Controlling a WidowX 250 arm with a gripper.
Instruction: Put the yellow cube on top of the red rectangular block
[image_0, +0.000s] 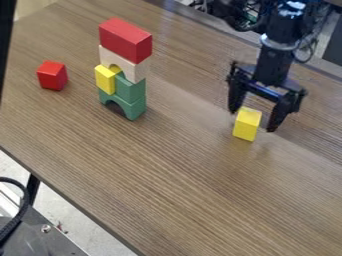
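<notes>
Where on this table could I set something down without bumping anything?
The widest bare stretch of table is the near side, in front of the tower and the yellow block. Another patch lies between those two. It's crowded around that block, where the open hand hangs, and the gap between the tower and the red cube is narrow.

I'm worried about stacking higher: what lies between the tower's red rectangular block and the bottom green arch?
In the camera view: a cream arch, then a yellow piece and a green piece.

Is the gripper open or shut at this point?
Open. The gripper has its fingers spread, with bare table showing between the yellow cube and the finger at picture right.
</notes>
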